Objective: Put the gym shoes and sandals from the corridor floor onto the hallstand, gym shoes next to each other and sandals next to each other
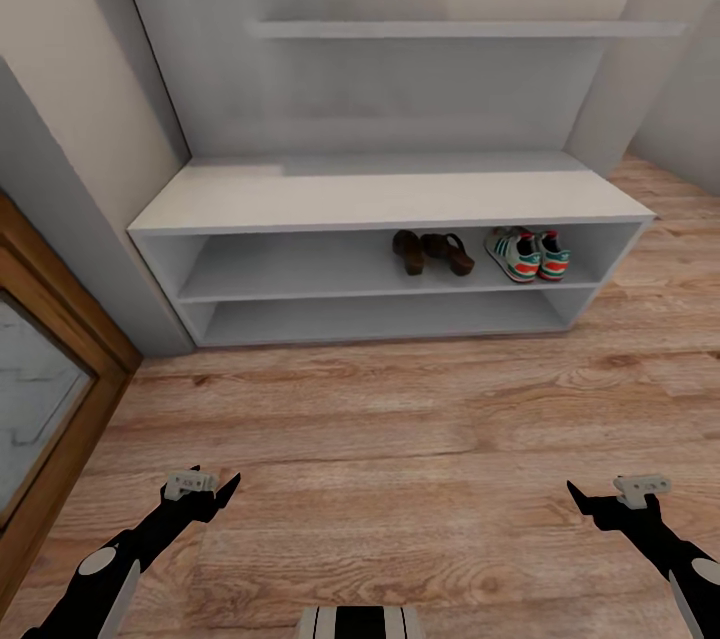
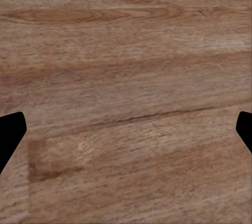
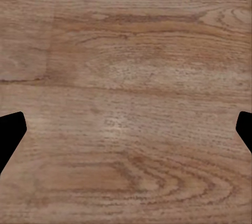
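Both my grippers, left gripper (image 1: 205,491) & right gripper (image 1: 605,499), hang wide open, empty, over bare corridor floor (image 1: 400,439); sandals (image 1: 432,252) & gym shoes (image 1: 528,254) sit paired on hallstand (image 1: 390,199) shelf, so task looks done, nothing left to grab.

Both arms are matte black with a faceted, low-polygon look. The left arm (image 1: 120,559) carries a pale grey oval patch on its upper face and a white band along its lower edge near the picture's corner. The right arm (image 1: 680,559) shows a similar light grey panel low on its forearm. Each wrist bears a small light-grey bracket with dark dots like screw holes. The left gripper (image 1: 205,492) and right gripper (image 1: 600,504) end in pointed black tips. In the wrist views the fingers (image 2: 10,129) appear as flat black wedges. A white block with black stripes, the trunk (image 1: 360,622), sits at the bottom centre.
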You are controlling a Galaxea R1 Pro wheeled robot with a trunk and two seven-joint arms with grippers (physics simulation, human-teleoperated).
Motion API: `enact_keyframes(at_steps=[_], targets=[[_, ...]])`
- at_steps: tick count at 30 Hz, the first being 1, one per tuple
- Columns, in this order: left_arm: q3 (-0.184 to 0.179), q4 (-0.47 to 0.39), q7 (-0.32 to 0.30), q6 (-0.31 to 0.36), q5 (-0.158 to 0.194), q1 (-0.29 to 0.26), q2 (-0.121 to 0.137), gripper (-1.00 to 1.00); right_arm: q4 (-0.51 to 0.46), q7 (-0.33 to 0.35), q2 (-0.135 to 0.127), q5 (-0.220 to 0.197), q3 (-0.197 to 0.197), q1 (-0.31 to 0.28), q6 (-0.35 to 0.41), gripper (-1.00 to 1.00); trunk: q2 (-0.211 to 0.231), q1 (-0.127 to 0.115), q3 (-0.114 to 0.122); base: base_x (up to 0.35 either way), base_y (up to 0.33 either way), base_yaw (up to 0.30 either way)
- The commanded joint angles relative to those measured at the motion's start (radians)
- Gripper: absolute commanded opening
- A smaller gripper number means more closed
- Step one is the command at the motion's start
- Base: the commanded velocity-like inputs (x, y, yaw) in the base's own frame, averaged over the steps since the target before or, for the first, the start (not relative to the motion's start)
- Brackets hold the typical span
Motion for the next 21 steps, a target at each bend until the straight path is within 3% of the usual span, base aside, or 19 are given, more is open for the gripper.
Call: enact_keyframes(at_steps=[1, 21], targets=[[0.000, 0.000, 0.000, 0.000, 0.000, 0.000, 0.000, 1.00, 0.000, 0.000, 0.000, 0.000, 0.000, 0.000, 0.000, 1.00, 0.000, 0.000, 0.000, 0.000, 0.000, 0.000], [0.000, 0.003, 0.000, 0.000, 0.000, 0.000, -0.007, 1.00, 0.000, 0.000, 0.003, 0.000, 0.001, 0.001, -0.001, 1.00, 0.000, 0.000, 0.018, 0.000, 0.000, 0.000]])
